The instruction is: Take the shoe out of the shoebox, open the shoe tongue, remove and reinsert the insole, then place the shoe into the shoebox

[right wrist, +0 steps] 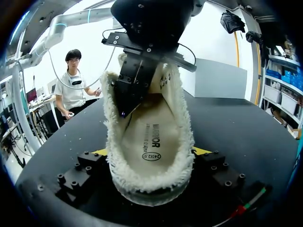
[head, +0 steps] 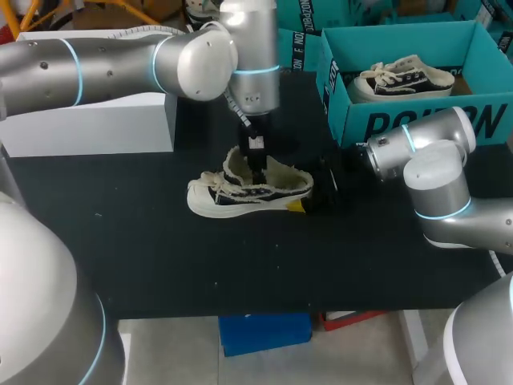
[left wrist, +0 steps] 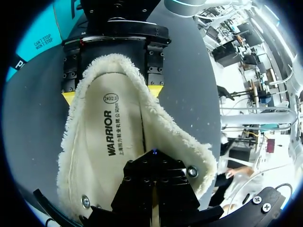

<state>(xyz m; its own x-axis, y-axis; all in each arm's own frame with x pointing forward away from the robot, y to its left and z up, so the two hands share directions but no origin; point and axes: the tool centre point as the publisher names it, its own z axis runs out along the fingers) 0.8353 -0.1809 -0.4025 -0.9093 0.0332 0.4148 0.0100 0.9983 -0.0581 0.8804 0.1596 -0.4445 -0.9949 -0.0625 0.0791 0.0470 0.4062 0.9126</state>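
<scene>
1. The left arm [head: 120, 64] comes in from the left edge of the table [head: 160, 257] along its far side, wrist turned straight down.
2. The left gripper [head: 256, 160] points down, its fingers pressed together inside the shoe [head: 240, 196].
3. The right arm [head: 437, 180] comes in low from the right edge, elbow raised.
4. The right gripper [head: 309, 192] lies level, its fingers clamping the shoe's heel from both sides.

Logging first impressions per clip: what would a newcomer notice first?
The fleece-lined shoe in the middle of the black table draws the eye: the left end effector dips into it from above while the right end effector clamps its heel. A second shoe lies in the teal shoebox at the table's far right.
</scene>
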